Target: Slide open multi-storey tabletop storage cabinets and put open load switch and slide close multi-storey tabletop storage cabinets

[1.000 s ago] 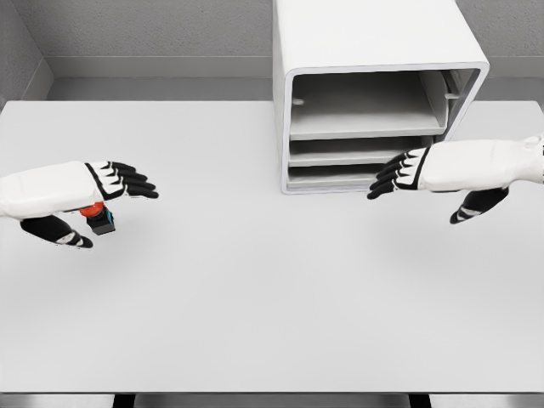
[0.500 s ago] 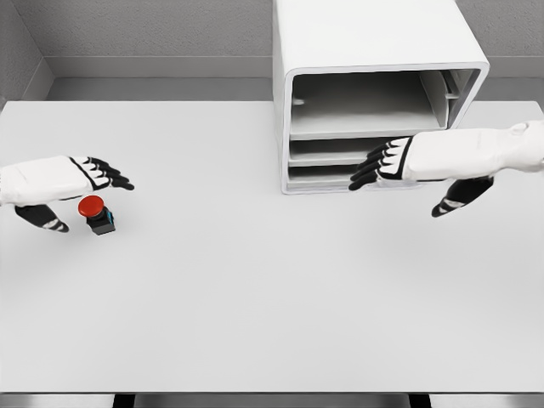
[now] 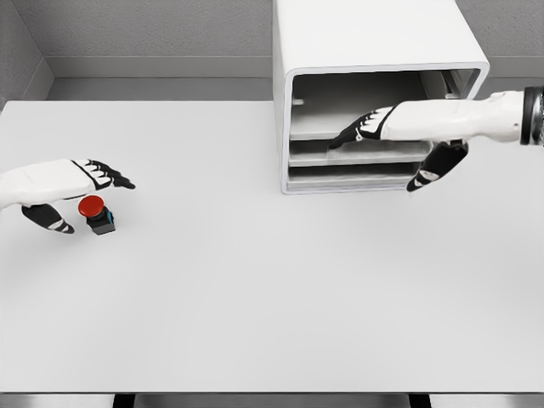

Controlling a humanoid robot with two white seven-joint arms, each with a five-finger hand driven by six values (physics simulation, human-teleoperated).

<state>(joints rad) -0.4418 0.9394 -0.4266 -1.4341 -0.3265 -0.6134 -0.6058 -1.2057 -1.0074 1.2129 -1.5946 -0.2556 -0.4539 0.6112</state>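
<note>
Head view: right robot hand (image 3: 361, 129), fingers extended and holding nothing, reaches the cabinet (image 3: 374, 51) at its drawer tray (image 3: 365, 155). Left robot hand (image 3: 85, 174), open, hovers beside the red load switch (image 3: 95, 211) on the worktop (image 3: 272, 289). Flat fingers may slip off the tray's thin edge.

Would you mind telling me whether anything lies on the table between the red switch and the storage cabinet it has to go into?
Nothing visible does: the table is bare between the load switch and the cabinet, whose front the right hand is reaching.
</note>
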